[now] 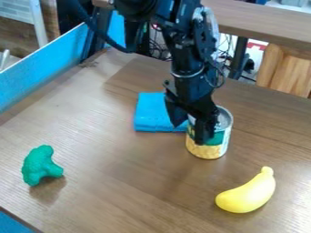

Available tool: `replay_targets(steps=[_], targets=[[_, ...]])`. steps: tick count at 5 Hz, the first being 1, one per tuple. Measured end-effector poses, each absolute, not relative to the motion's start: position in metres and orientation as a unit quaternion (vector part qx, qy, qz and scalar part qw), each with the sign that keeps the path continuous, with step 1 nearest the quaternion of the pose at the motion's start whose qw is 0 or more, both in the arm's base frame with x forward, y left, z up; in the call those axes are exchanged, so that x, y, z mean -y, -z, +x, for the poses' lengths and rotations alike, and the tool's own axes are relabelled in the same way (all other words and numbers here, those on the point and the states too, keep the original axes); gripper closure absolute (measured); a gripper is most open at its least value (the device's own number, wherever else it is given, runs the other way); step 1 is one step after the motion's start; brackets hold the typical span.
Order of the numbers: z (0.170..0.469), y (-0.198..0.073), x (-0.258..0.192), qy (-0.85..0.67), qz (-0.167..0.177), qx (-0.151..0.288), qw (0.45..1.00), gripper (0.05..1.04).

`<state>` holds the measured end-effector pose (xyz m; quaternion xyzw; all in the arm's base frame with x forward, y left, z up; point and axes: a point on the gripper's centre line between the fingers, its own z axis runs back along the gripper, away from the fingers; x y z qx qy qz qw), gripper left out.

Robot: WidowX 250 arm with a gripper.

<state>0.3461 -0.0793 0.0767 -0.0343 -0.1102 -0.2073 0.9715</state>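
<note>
well, hand (191, 133) spread open at can (225, 122), green-and-yellow label (207, 151), blue cloth (150, 113) near.

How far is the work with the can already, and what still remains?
Looks done: the gripper is down at the can.
In hand: the can; whether it is gripped, I cannot tell.
Left, probably: any lifting, since it appears to stand upright on the table. The green broccoli and yellow banana lie apart.
</note>
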Motion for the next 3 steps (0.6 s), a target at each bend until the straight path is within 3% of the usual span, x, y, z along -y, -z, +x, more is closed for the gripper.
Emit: replay_targets(steps=[2, 3], targets=[[0.346, -0.079, 0.082, 0.208, -0.046, 0.101, 0.972, 0.083], [0.33, -0.119, 0.081, 0.202, -0.052, 0.109, 0.972, 0.083]])
